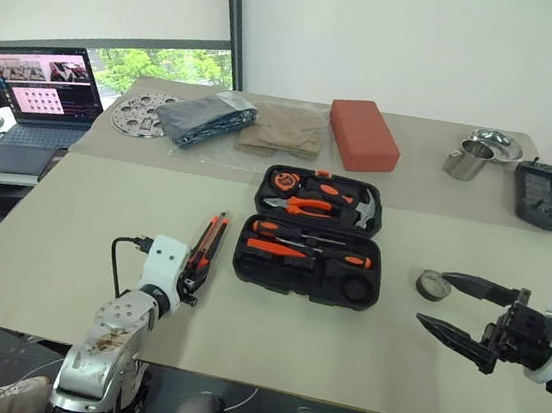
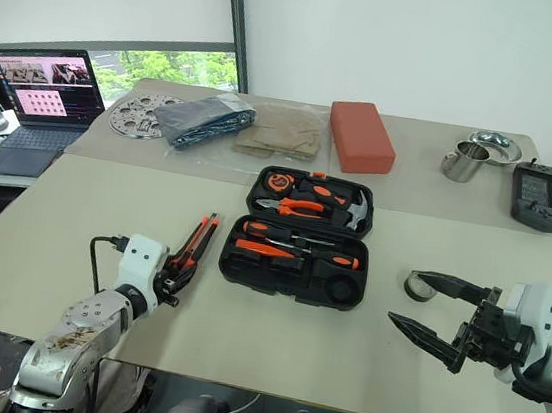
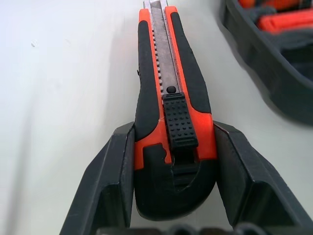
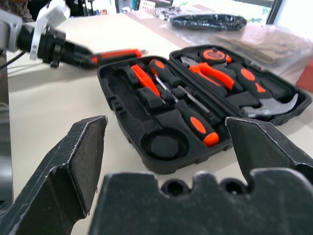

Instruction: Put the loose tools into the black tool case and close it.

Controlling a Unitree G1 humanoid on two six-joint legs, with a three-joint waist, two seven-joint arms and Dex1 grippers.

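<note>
Head views: black tool case (image 1: 313,234) lies open, both halves flat on the beige table (image 1: 70,242), approx mid-table. Far half holds orange-handled pliers (image 1: 301,207), a hammer (image 1: 364,209) and a round orange item I can't make out. Near half holds screwdrivers (image 1: 305,254) w/ orange and black handles, seated in slots; exact count not clear from here. One round recess at the case's near right corner stands vacant.

Utility knife (image 1: 207,242), orange-black, lies on the table just left of the case, lengthwise toward the far edge. Left gripper (image 1: 189,282) sits at the knife's near end, fingers either side of the butt.

Grey tape roll (image 1: 433,284) lies flat on the table, right of the case, near but apart. Right gripper (image 1: 445,305) is right of the case, jaws spread wide; upper fingertip just beside the roll, contact can't be confirmed.

Beyond the case: red-orange block (image 1: 363,134), folded cloths (image 1: 206,117), metal cup (image 1: 468,160), dark handheld device (image 1: 543,197). Laptop (image 1: 37,102) far left of the case.

Left wrist view: knife butt sits between the two fingers (image 3: 110,186), which bracket it closely; the left finger looks to touch it, as does the right one. The knife is pinched. Case wall (image 3: 274,73) beside it.

Right wrist view: fingers (image 4: 73,161) wide apart, nothing between them; open case ahead, screwdrivers and pliers visible in slots.
</note>
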